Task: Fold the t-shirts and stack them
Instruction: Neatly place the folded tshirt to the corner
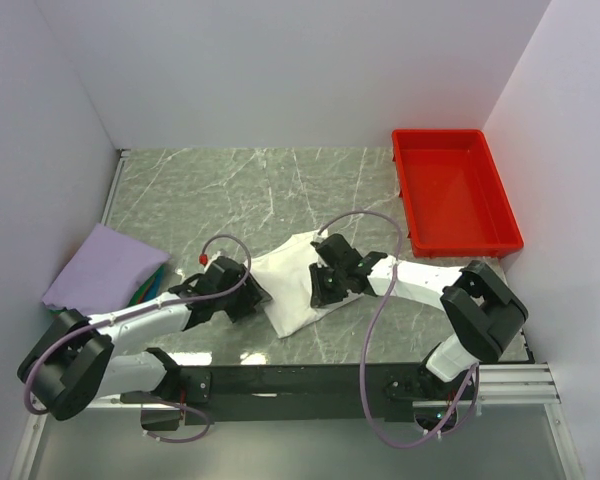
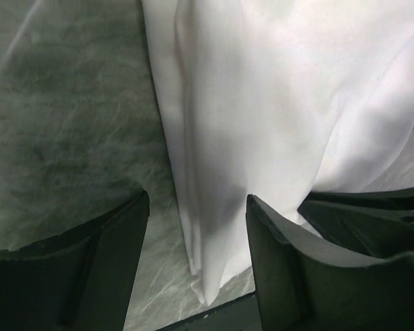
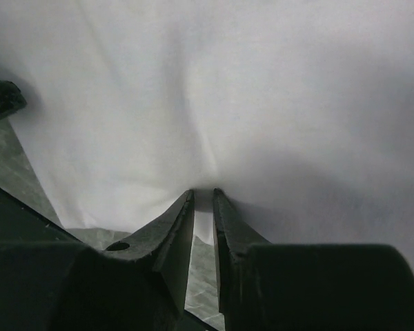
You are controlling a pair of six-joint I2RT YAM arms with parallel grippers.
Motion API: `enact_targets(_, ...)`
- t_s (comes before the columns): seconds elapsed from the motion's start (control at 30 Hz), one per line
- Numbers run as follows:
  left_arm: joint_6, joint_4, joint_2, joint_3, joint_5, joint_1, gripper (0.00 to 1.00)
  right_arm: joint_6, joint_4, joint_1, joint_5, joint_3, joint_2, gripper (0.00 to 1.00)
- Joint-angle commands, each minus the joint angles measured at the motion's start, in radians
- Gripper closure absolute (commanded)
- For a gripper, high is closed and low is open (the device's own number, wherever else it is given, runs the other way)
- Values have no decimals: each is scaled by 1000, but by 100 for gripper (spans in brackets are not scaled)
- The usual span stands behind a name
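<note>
At the lower centre of the top view, the soft white cloth t-shirt [image 1: 292,280] is seen only partly folded. It is pinched by the clenched right gripper [image 3: 203,194], while the left gripper [image 2: 196,203] is spread wide astride its edge. A folded lavender cloth t-shirt [image 1: 105,265] is laid at the left, and stacking the white one there is judged not yet done.

Marble table [image 1: 240,190]: white t-shirt [image 1: 292,285], lavender-topped pile [image 1: 105,265], red tray [image 1: 436,134]

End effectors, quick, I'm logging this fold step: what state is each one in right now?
Left end effector: open, with the white t-shirt edge between its fingers.
Right end effector: closed, pinching the white t-shirt.
</note>
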Motion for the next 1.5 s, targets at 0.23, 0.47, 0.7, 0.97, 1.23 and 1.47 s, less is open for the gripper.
enact_targets(0.23,-15,-68,174,21,-192,-33,36,-5,33,5,41,-32,12,76)
enact_targets(0.47,-98,-77,262,38,-219,-84,62,-11,2,2,38,-13,-39,75)
enact_targets(0.7,-108,-243,242,270,-216,-90,99,15,-55,-9,61,25,-182,59)
enact_targets(0.97,-193,-593,326,645,-260,92,99,40,-142,-47,77,106,-361,47)
enact_targets(1.23,-168,-771,430,1003,-268,380,99,40,-177,-56,52,133,-427,47)
enact_targets(1.47,-130,-869,463,1172,-268,554,99,46,-168,-56,38,114,-438,47)
